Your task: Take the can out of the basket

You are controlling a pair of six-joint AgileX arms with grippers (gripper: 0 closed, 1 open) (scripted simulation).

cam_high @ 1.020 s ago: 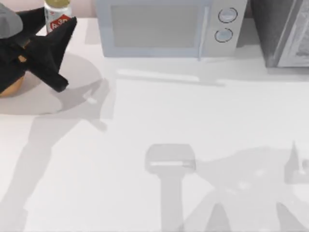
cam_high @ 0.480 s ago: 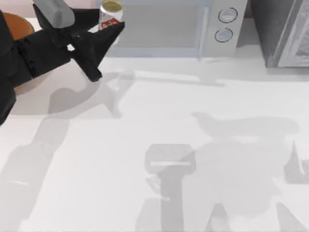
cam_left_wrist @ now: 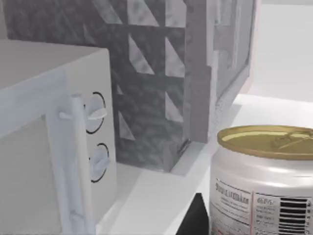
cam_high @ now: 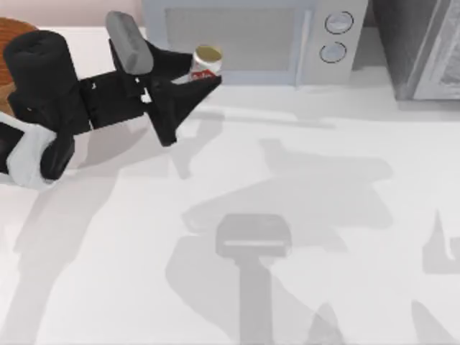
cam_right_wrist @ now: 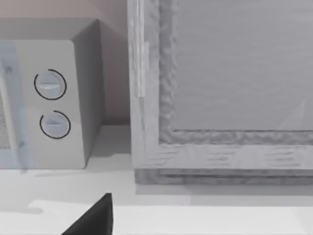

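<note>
We hold the can (cam_high: 205, 64) pinched between the jaws of our left gripper (cam_high: 188, 77), well clear of the basket (cam_high: 13, 39) behind our arm, just before the microwave (cam_high: 248, 39); our right gripper's jaws we cannot tell

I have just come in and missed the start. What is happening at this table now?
The left gripper holds the can upright between its fingers, in front of the microwave at the back of the table. The can is already outside the basket, whose orange-brown rim shows at the table's far left corner behind the arm. A grey cabinet stands to the right of the microwave.
</note>
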